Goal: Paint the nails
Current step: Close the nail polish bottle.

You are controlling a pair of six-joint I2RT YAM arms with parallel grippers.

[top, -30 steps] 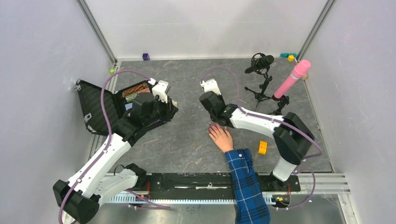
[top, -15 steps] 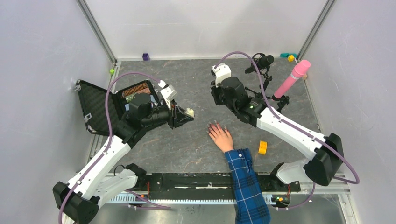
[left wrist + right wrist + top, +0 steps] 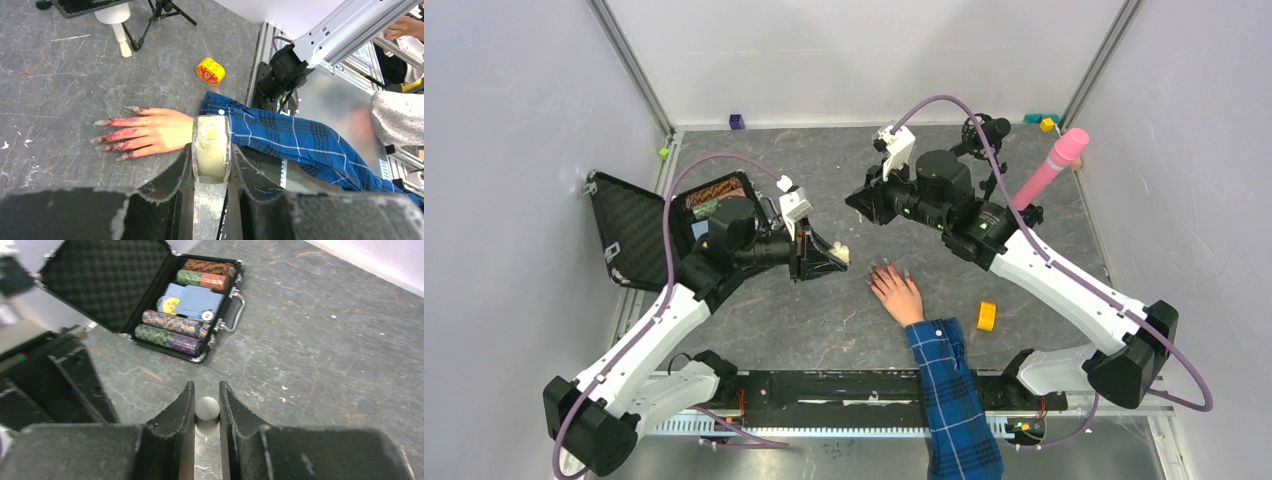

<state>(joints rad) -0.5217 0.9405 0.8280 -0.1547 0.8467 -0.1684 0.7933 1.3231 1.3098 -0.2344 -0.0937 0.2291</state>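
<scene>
A pale hand (image 3: 897, 291) with a blue plaid sleeve (image 3: 954, 395) lies flat mid-table, fingers pointing away. Its long nails (image 3: 111, 138) and finger backs are smeared dark pink in the left wrist view. My left gripper (image 3: 836, 256) is shut on a small open bottle of pale liquid (image 3: 212, 148), held left of the hand. My right gripper (image 3: 856, 201) is shut on a grey round-topped cap (image 3: 207, 412), raised above the table behind the hand; its brush shows below the cap.
An open black case of poker chips (image 3: 712, 200) lies at the left. A black microphone on a tripod (image 3: 984, 135) and a pink microphone (image 3: 1049, 170) stand at the back right. A yellow toy brick (image 3: 987, 316) lies right of the sleeve.
My right arm has swung up and back, away from the hand, and now points left. My left gripper has carried the bottle to the right, closer to the hand.
</scene>
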